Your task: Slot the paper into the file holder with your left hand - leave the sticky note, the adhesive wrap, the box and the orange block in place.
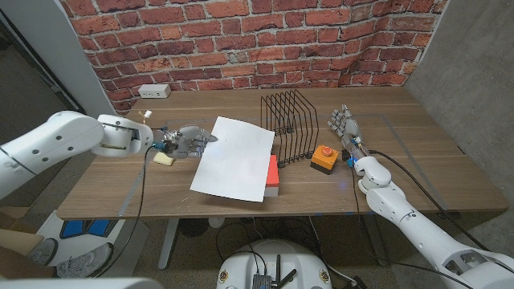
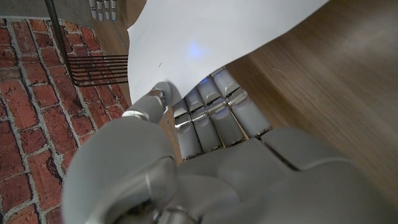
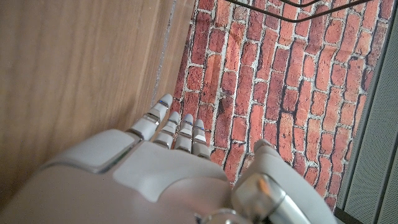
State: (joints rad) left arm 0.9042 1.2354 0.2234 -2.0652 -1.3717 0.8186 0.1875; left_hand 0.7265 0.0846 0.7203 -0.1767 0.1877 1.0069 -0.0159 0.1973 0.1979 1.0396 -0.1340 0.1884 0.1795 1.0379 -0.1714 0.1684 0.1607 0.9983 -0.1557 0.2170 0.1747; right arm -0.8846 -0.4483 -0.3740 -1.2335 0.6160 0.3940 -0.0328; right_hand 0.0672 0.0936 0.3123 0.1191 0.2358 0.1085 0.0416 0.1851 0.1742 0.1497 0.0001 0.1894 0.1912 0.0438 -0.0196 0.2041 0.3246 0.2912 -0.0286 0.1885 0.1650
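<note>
A white sheet of paper (image 1: 237, 156) is held up above mid-table, its right edge over a red and white box (image 1: 274, 177). My left hand (image 1: 189, 140) pinches the sheet's left edge. In the left wrist view the thumb (image 2: 157, 97) lies on top of the paper (image 2: 205, 37) and the fingers (image 2: 214, 115) are under it. The black wire file holder (image 1: 291, 120) stands just right of the sheet and also appears as the file holder (image 2: 93, 65) past the paper. My right hand (image 1: 345, 124) is held level right of the holder, fingers apart, holding nothing.
An orange block (image 1: 324, 158) with a red top sits between the holder and my right hand. A pale yellow sticky note (image 1: 165, 160) lies in front of my left hand. A white socket strip (image 1: 152, 91) sits at the back left by the brick wall.
</note>
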